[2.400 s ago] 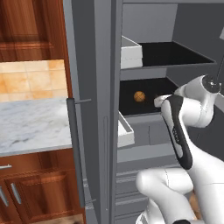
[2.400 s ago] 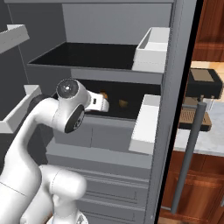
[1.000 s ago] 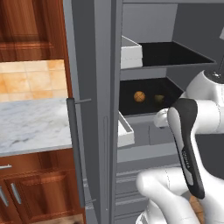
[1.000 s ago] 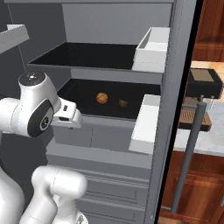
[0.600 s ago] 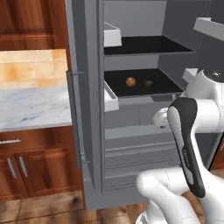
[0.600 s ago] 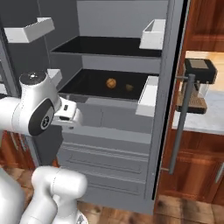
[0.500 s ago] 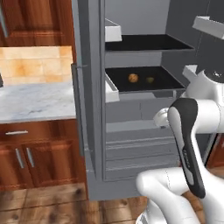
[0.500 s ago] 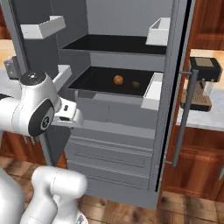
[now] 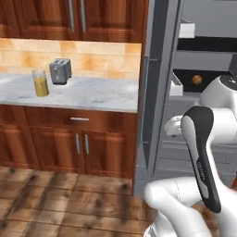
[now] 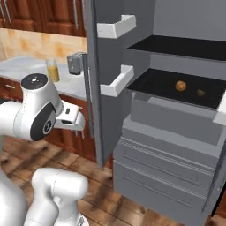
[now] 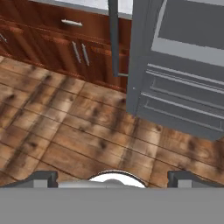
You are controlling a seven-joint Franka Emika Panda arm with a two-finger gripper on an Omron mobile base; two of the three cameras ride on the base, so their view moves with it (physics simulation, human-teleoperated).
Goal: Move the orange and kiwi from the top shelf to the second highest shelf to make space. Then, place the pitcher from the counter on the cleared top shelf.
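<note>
Now we turn to the pitcher (image 9: 40, 83), standing at the left of the left base view on the counter (image 9: 92, 95), beside the grey toaster (image 9: 60, 71). It is a tall clear cylinder, smooth-walled, its lower part tinted yellow-orange. We judge it rigid and slick, weighted low by the liquid and apt to slosh or tip, so we would grip it around the middle of the body and keep it upright. The counter is marbled stone over reddish-brown wooden fronts; the floor is dark wood planking. Toward the upper right of the right base view, the orange (image 10: 180, 85) and the kiwi (image 10: 201, 93) lie apart on the second highest shelf (image 10: 163, 86), a flat black board; the top shelf (image 10: 185, 47) above sits bare. Our gripper (image 11: 112, 177) stands fully open, holding nothing, its tips at the bottom of the hand view.
</note>
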